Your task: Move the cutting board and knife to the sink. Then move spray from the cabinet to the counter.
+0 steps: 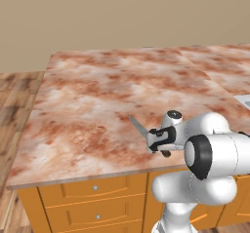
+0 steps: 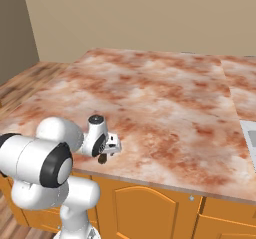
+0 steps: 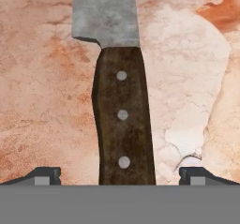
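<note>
Closest to us in the hand view, the two-finger gripper [image 3: 120,174] stands with its dark tips spread wide, one on each side of the knife with the dark brown wooden handle and grey steel blade [image 3: 123,120]; neither tip touches the handle, and nothing is held. The handle's butt end is cut off by the lower edge of that view, and the blade's point runs out past the top, so we cannot see the knife's full length there. Three pale rivets sit in a row along the handle; we can read no brand or writing on the blade or the handle.

From the left base view, the gripper [image 1: 157,146] hangs low over the near edge of the reddish-brown and cream marbled stone counter [image 1: 97,95], and most of the knife [image 1: 139,128] hides behind the hand, with part of the grey blade sticking out to the left. In the right base view the gripper [image 2: 107,153] covers the knife almost wholly; a small dark bit below the hand is too small for us to name.

Below the counter [image 2: 165,103] run the orange wooden drawers with small round knobs [image 1: 95,198], cut off at the bottom.

Farther right, a pale grey sliver of the light-metal-rimmed sink [image 2: 250,138] is clipped by the picture edge, its basin hidden.
</note>
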